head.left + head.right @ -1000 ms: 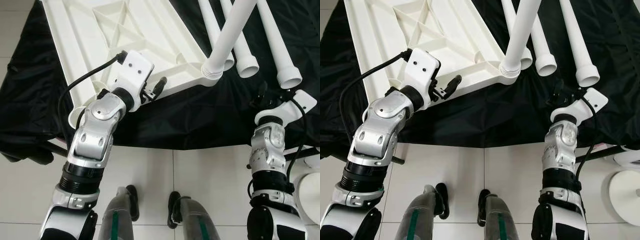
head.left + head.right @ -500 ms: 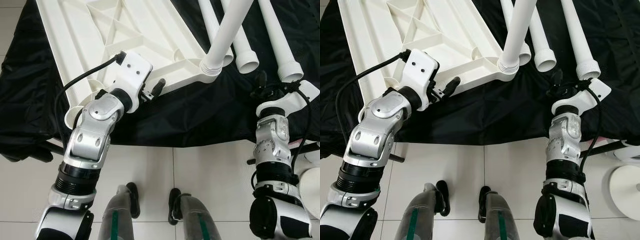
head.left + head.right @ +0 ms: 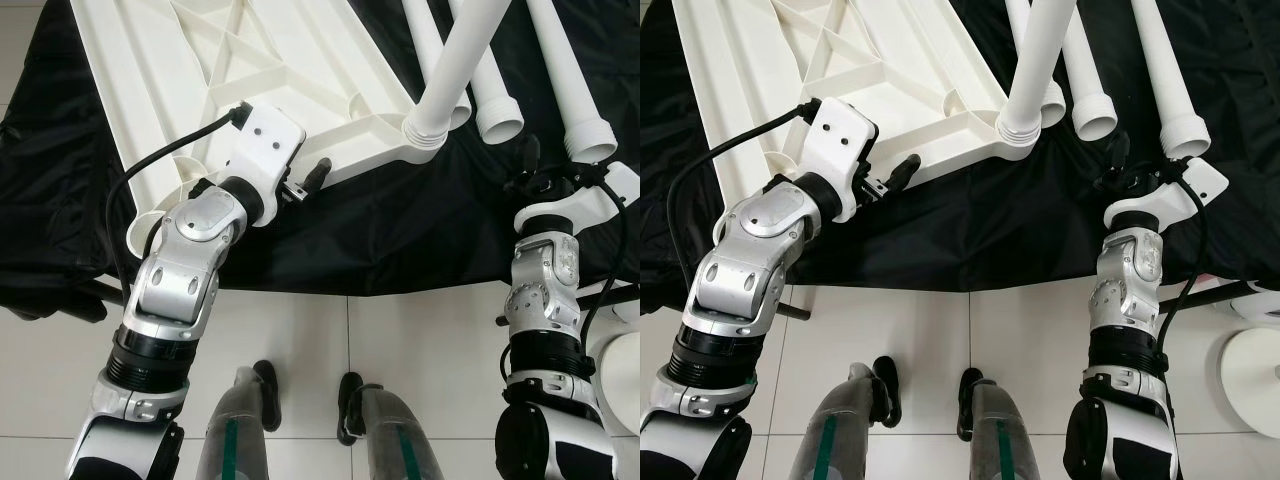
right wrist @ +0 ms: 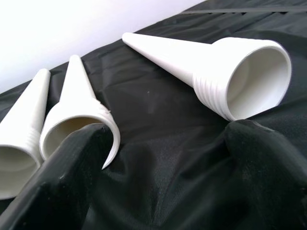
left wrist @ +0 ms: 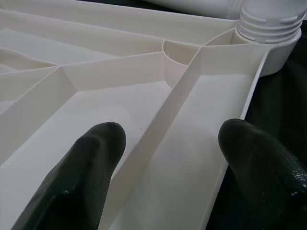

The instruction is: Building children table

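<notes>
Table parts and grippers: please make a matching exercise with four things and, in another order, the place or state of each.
Things:
1. tabletop
2. fitted leg
3. left gripper
4. right gripper

Places or states:
A. open, near the loose legs' threaded ends
B. upside down on the black cloth
C. standing in the corner socket
D. open, at the tabletop's rim

Pairs: 1-B, 2-C, 3-D, 4-A

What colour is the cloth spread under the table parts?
Black; the cloth shows best in the left eye view, beneath the white tabletop.
</notes>
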Motion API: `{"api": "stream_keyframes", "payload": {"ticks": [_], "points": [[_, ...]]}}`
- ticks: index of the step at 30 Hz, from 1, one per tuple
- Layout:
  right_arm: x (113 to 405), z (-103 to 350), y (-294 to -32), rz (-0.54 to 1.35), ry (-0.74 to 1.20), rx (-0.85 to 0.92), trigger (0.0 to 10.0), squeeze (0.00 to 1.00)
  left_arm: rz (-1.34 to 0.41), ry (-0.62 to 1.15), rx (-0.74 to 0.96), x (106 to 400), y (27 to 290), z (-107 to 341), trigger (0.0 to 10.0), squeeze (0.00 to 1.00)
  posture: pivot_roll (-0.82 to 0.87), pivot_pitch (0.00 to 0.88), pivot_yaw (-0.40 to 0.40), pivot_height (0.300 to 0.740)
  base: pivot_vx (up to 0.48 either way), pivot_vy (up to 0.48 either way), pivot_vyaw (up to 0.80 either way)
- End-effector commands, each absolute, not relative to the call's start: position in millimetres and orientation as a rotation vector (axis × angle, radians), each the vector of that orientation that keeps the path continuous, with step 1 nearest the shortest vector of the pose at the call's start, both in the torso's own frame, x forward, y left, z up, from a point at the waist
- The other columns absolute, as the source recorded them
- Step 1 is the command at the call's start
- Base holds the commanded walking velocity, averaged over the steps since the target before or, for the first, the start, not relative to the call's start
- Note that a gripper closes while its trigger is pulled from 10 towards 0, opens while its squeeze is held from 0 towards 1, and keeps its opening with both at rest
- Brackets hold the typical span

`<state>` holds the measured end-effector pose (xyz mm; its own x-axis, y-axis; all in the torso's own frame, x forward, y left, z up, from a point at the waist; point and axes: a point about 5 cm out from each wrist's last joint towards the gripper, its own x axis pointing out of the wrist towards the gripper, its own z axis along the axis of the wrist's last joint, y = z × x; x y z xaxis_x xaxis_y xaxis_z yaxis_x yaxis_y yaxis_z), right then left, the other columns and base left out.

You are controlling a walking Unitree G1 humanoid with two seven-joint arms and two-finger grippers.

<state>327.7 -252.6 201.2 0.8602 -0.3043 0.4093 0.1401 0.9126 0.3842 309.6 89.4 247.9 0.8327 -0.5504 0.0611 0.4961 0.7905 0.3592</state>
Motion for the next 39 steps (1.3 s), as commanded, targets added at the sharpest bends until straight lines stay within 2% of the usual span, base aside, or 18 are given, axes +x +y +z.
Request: {"api": "stream_keyframes", "payload": {"ticks": [1,12,39], "points": [[321,200,-255,-0.255,-0.495,0.343,10.0,0.0,-0.613,-0.141,0.336,306,87,242,10.0,0.0,0.11,0.305,0.011,0.74,0.0,0.0,0.0],[320,219,-268,-0.277,-0.563,0.327,10.0,0.0,-0.611,-0.138,0.336,307,87,242,10.0,0.0,0.11,0.296,0.012,0.74,0.0,0.0,0.0],[341,214,-275,-0.275,-0.517,0.387,10.0,0.0,-0.601,-0.127,0.344,304,92,241,10.0,0.0,0.13,0.305,0.019,0.74,0.0,0.0,0.0]]}}
